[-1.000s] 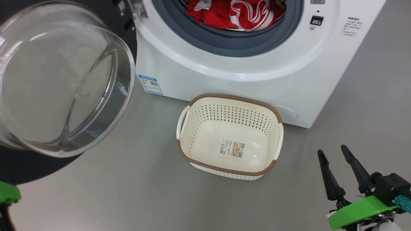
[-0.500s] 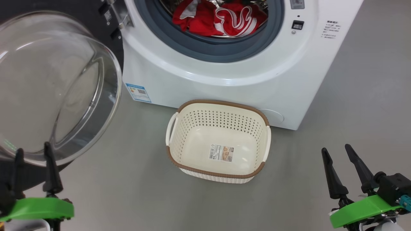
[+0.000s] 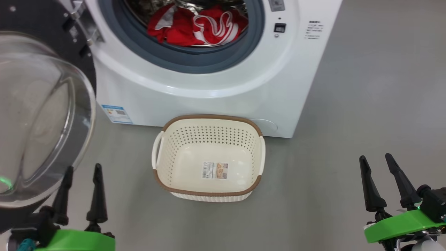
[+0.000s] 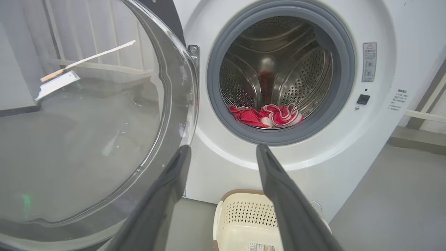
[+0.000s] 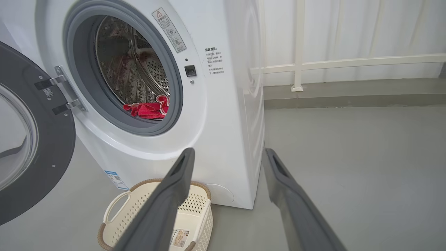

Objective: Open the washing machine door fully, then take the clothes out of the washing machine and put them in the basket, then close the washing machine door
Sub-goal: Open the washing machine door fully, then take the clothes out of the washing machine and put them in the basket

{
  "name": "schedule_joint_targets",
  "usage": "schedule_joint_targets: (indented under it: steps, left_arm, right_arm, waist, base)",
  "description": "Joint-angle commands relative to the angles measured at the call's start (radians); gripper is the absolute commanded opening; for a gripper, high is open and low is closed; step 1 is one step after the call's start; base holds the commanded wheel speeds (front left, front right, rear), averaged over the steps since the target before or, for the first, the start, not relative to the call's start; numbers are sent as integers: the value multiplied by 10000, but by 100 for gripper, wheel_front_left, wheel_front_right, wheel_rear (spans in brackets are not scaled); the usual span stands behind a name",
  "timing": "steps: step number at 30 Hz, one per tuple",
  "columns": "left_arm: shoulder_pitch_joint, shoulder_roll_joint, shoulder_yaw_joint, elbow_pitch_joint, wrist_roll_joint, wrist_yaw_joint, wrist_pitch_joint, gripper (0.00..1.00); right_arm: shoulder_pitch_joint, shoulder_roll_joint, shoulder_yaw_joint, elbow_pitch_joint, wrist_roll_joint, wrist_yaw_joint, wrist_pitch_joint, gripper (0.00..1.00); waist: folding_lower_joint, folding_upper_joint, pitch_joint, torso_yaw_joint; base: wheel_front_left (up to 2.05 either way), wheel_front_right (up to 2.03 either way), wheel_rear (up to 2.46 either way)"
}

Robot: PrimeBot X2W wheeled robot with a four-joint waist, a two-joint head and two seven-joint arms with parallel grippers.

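You are holding left gripper (image 3: 83, 167) and right gripper (image 3: 375, 157) wide, empty. Ahead of them the clothes (image 3: 174, 31) are lying, likely soft and light; pinch a raised fold.

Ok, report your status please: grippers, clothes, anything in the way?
Left gripper and right gripper open, empty. Red white-striped clothes inside white front-loading washing machine; cream perforated basket empty below. Black-rimmed round glass door open, near left gripper; opening unobstructed.

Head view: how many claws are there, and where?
2. The left claw is at the lower left, beside the door glass; the right claw is at the lower right, over the floor. Both are open.
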Motion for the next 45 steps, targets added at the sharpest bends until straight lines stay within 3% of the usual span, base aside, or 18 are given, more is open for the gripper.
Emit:
schedule_joint_targets:
  steps: [1, 17, 45]
  left_arm:
    - [17, 318, 121, -330, -82, -53, -38, 100]
    - [268, 559, -1092, -755, -769, -53, -38, 100]
    - [283, 639, -1249, -1004, -718, -53, -38, 100]
  right_arm:
    - [31, -98, 144, -274, 57, 65, -63, 100]
    - [64, 21, -315, -435, 109, 65, -63, 100]
    - [188, 68, -390, -470, 49, 65, -63, 100]
  waist:
    - [0, 0, -22, -338]
    - [0, 0, 87, -1387]
    - [0, 0, -20, -1470]
  base:
    - [0, 0, 0]
    - [0, 0, 0]
    - [0, 0, 0]
